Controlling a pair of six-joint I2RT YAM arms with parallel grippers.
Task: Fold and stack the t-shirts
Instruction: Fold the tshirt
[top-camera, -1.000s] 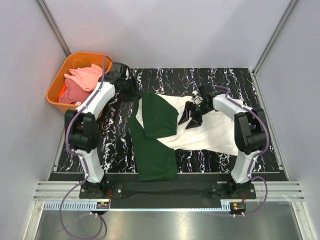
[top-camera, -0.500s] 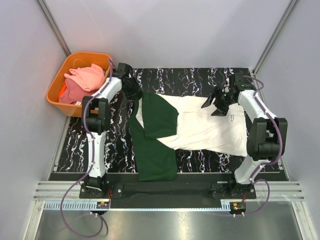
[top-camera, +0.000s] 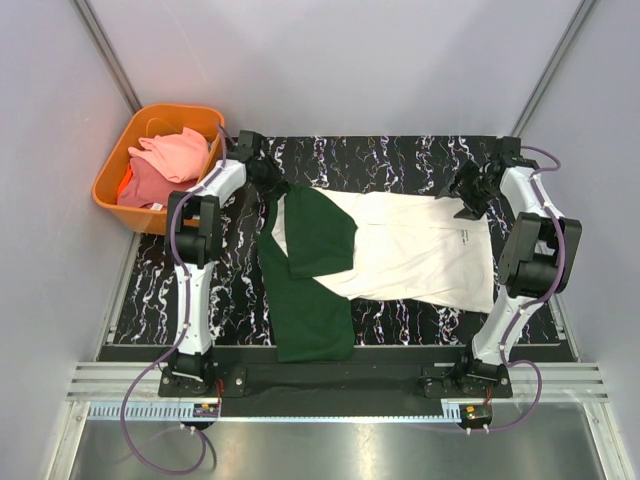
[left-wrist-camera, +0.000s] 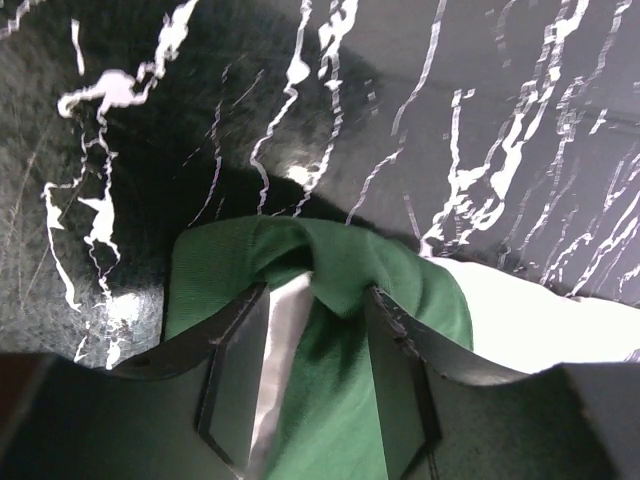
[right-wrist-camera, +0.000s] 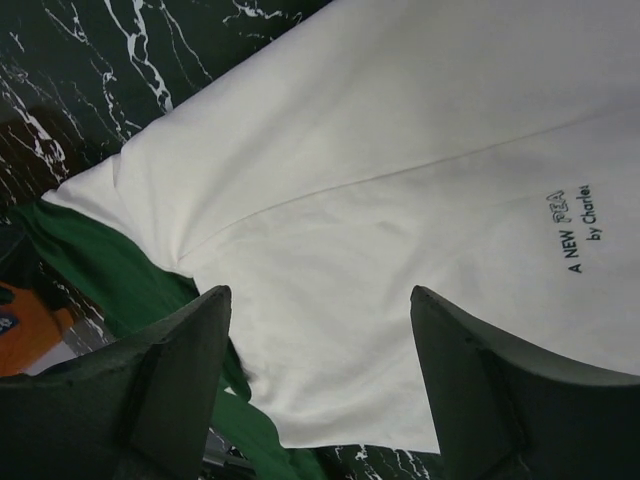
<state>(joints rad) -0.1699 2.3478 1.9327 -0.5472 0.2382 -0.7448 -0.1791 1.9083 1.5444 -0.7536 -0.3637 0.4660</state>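
Observation:
The cream t-shirt (top-camera: 410, 245) lies spread across the black marbled table, its dark green sleeves (top-camera: 312, 270) folded over at the left. My left gripper (top-camera: 262, 173) is at the shirt's far left corner, and in the left wrist view it (left-wrist-camera: 316, 292) is part open around a bunched fold of green cloth (left-wrist-camera: 345, 265). My right gripper (top-camera: 470, 190) is open and empty above the shirt's far right corner. In the right wrist view it (right-wrist-camera: 320, 300) hovers over cream cloth (right-wrist-camera: 400, 170) near small dark lettering (right-wrist-camera: 578, 228). The cartoon face is hidden.
An orange basket (top-camera: 108, 170) at the far left, off the table's corner, holds pink (top-camera: 175, 152) and coral (top-camera: 138, 187) t-shirts. The marbled table (top-camera: 380, 155) shows along the far side and at the near right. Grey walls close in on both sides.
My right gripper has moved from the shirt's middle out to its far right corner, open all the while. My left arm has stretched out, its gripper settling on the shirt's far left corner.

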